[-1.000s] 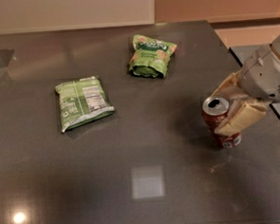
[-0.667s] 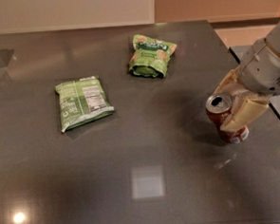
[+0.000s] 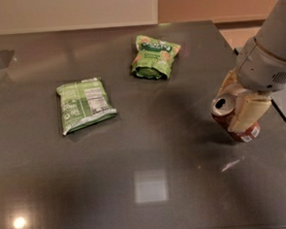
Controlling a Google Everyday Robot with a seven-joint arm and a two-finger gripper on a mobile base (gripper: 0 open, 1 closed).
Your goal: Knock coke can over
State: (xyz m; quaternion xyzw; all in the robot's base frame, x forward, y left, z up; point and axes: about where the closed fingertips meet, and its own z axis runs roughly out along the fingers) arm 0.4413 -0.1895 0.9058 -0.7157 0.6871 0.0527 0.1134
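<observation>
coke can [image 3: 224, 105] now tilted left | gripper [image 3: 240, 113] clasping it, far right

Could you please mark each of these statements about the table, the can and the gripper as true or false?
1. The coke can stands fully upright. False: it is tilted, with its silver top leaning toward the left of the picture.
2. The gripper is at the coke can, on the right side of the table. True.
3. A left snack bag and a far snack bag, both green, lie on the table. True.
4. The two bags touch each other. False: bare table lies between them.
</observation>
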